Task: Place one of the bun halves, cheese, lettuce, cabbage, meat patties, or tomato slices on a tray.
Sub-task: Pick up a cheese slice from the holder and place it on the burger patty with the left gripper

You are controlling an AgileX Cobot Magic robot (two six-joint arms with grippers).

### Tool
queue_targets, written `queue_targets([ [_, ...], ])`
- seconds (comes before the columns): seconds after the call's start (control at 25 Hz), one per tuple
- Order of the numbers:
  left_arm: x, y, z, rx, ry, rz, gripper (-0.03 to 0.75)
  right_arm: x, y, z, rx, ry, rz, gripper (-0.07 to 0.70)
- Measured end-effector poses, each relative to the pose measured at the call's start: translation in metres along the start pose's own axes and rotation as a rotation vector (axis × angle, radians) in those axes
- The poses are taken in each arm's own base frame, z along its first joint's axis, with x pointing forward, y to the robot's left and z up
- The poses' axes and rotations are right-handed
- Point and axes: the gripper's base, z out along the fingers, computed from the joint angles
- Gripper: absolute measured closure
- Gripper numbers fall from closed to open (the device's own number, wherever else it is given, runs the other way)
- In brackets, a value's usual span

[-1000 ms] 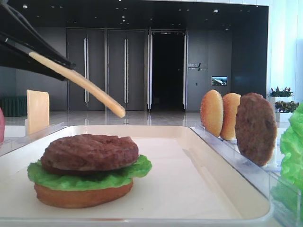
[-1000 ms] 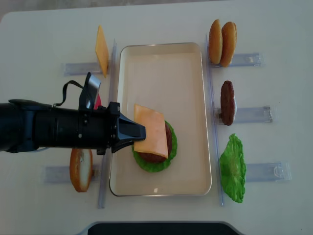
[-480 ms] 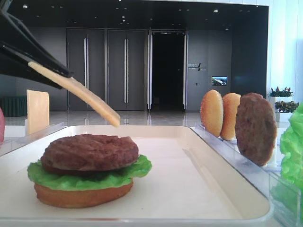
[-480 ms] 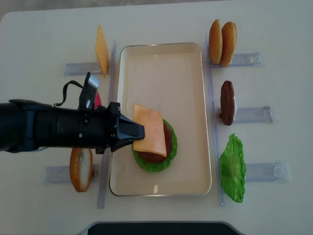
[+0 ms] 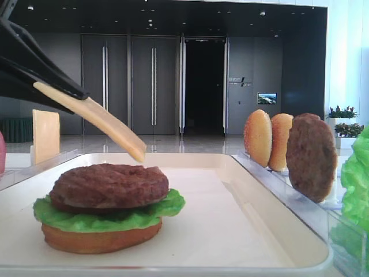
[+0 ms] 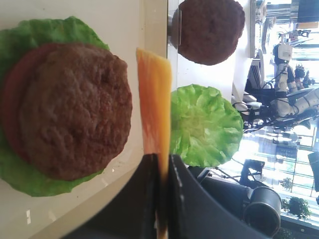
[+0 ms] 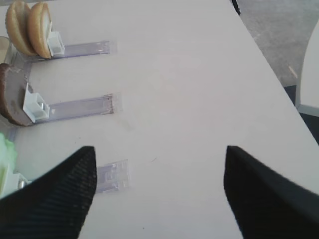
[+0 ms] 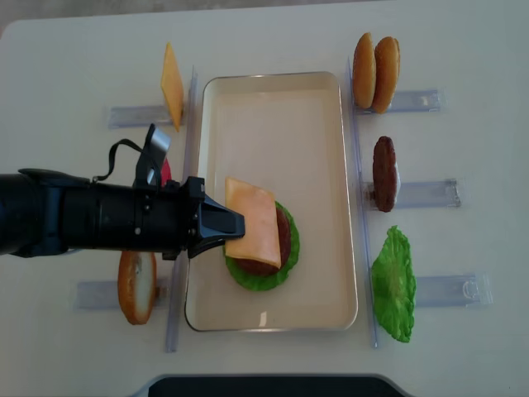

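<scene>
Because we pinch the cheese [image 8: 253,222] by one edge only, with the left gripper [image 8: 225,227] closed on it, the slice slopes down above the meat patty [image 5: 109,184] on the tray [image 8: 331,190] without touching. We judge it may slide or land skewed. It looks thin, smooth, pale yellow-orange.

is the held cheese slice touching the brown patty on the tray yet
Apart. The low exterior view shows background between the pale yellow square cheese slice's lower tip and the round dark brown patty.
</scene>
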Motion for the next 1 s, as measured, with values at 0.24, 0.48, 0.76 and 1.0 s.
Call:
queue_targets([
  [0.24,-0.0001,0.0002,0.0,-0.002,-0.002,0.013,0.692,0.0,0.0,0.0,0.0,0.0,0.006,0.097],
  [0.48,-0.0026,-0.0015,0.0,0.016,-0.029,0.024,0.692,0.0,0.0,0.0,0.0,0.0,0.0,0.097],
  [0.76,-0.0025,-0.0021,-0.0001,0.023,-0.028,0.028,0.692,0.0,0.0,0.0,0.0,0.0,0.0,0.097],
  [1.0,0.0,-0.0013,0.0,0.018,-0.005,0.042,0.692,0.0,0.0,0.0,0.0,0.0,0.0,0.097],
])
